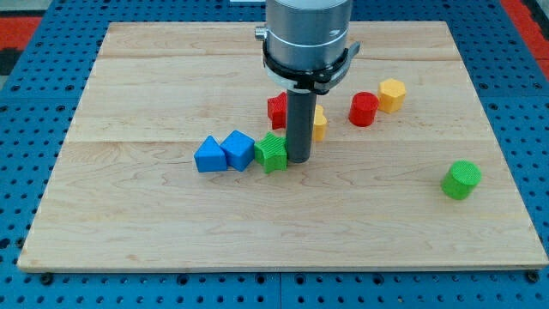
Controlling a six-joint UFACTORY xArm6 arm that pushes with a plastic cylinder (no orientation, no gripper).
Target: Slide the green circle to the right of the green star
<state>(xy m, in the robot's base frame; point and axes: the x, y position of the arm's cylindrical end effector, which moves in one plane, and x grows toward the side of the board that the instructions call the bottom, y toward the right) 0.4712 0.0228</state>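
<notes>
The green circle (461, 178) is a short green cylinder near the board's right edge, low in the view. The green star (272, 152) lies near the board's middle. My tip (298, 159) stands on the board right against the star's right side, far to the left of the green circle. The rod and the arm's grey body above it hide part of what lies behind them.
Two blue blocks (210, 155) (238, 149) lie in a row just left of the star. A red block (277, 108) and a yellow block (318, 123) sit behind the rod, partly hidden. A red cylinder (364, 109) and a yellow hexagon (392, 93) lie to the upper right.
</notes>
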